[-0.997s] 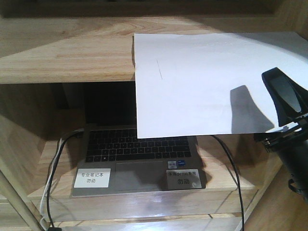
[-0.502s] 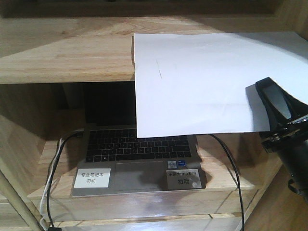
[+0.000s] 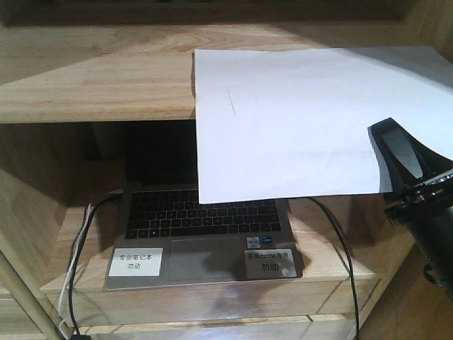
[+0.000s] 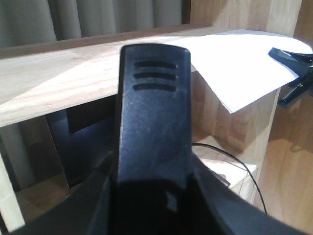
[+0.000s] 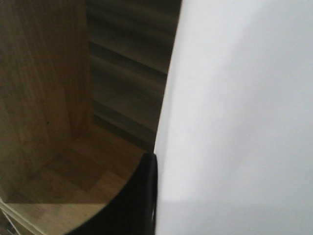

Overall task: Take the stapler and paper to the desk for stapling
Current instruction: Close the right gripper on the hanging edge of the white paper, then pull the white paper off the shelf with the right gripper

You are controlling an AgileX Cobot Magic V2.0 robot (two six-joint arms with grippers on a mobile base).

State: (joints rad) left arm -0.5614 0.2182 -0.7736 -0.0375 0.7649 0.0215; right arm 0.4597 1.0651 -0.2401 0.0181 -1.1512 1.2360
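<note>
The white paper (image 3: 283,120) lies on the top board of the light wooden shelf unit (image 3: 92,78), and its front part overhangs the edge. My right gripper (image 3: 403,159) is at the sheet's front right corner, shut on it, one black finger lying over the sheet. In the right wrist view the paper (image 5: 234,117) fills the right side, flush against one black finger (image 5: 142,196); the other finger is hidden behind it. The black stapler (image 4: 154,112) stands upright in my left gripper (image 4: 154,196), which is shut on it. The paper (image 4: 239,63) shows behind it. The desk is out of view.
An open laptop (image 3: 205,227) with two stuck-on labels sits on the lower shelf under the overhanging sheet. A black cable (image 3: 343,255) runs down its right side, and black and white cables (image 3: 74,269) its left. Grey curtains (image 4: 49,19) hang behind the shelf.
My right gripper came down and left onto the sheet's front right corner. The paper then shifted a little to the left.
</note>
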